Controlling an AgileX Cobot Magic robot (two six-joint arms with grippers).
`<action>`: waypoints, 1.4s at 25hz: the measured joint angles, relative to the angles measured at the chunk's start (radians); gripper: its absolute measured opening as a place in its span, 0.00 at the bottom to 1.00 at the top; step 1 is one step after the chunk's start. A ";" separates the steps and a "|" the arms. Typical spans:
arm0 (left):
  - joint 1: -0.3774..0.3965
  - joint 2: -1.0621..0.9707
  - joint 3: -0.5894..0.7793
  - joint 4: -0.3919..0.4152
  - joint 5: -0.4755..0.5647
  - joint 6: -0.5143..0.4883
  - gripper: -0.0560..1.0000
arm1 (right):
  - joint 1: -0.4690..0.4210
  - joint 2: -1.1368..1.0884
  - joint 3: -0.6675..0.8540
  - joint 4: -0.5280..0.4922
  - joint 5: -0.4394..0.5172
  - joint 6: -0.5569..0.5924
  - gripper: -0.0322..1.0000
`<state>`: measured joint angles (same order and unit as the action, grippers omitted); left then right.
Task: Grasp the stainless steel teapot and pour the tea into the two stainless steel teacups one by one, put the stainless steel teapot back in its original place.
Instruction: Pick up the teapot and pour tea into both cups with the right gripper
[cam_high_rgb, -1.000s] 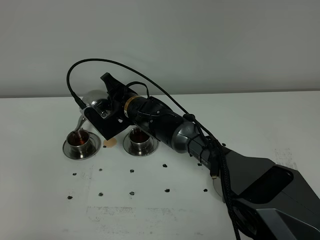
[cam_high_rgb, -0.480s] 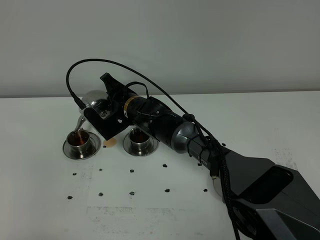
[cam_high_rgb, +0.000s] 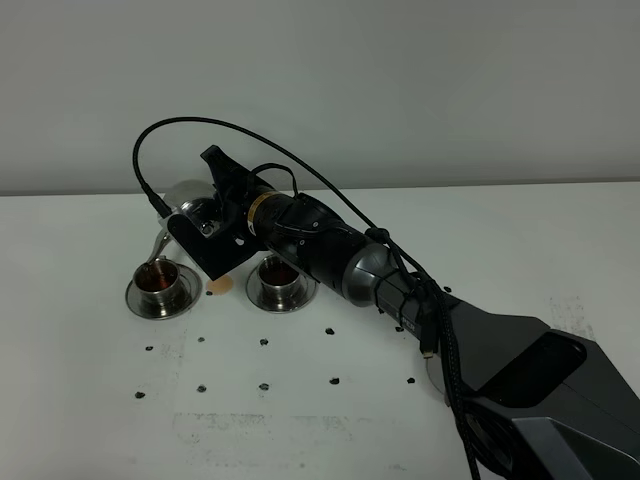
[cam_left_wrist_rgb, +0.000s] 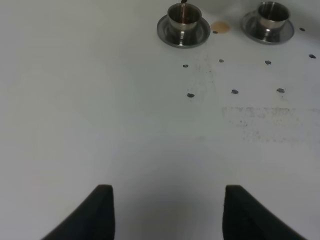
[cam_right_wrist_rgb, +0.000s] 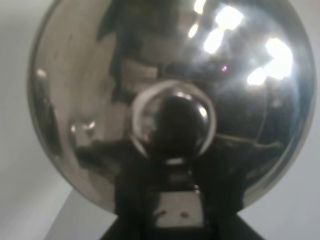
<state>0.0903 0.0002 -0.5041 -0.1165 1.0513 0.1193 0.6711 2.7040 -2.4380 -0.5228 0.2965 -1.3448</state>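
My right gripper (cam_high_rgb: 207, 226) is shut on the handle of the stainless steel teapot (cam_high_rgb: 188, 203), which it holds tilted in the air. The spout (cam_high_rgb: 158, 248) points down into the left teacup (cam_high_rgb: 160, 281), which holds brown tea and stands on its saucer (cam_high_rgb: 135, 299). The right teacup (cam_high_rgb: 278, 279) stands on its own saucer beside it, under the arm. The teapot's domed lid and knob (cam_right_wrist_rgb: 172, 122) fill the right wrist view. My left gripper (cam_left_wrist_rgb: 167, 215) hovers open and empty over bare table, well short of both teacups (cam_left_wrist_rgb: 184, 17) (cam_left_wrist_rgb: 272, 12). The original place is hidden.
A small brown tea spot (cam_high_rgb: 218, 286) lies on the white table between the two saucers. Rows of small black marks (cam_high_rgb: 264, 342) dot the table in front of the cups. My right arm (cam_high_rgb: 400, 290) and its cable stretch across the table from the lower right.
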 joint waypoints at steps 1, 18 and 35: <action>0.000 0.000 0.000 0.000 0.000 0.000 0.56 | 0.000 0.000 0.000 0.000 0.000 0.000 0.23; 0.000 0.000 0.000 0.000 0.000 0.000 0.56 | 0.000 0.000 0.000 0.001 -0.007 -0.001 0.23; 0.000 0.000 0.000 0.000 0.000 0.000 0.56 | 0.000 0.000 0.000 0.078 -0.004 -0.001 0.23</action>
<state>0.0903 0.0002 -0.5041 -0.1165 1.0513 0.1193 0.6711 2.7040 -2.4380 -0.4450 0.2929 -1.3457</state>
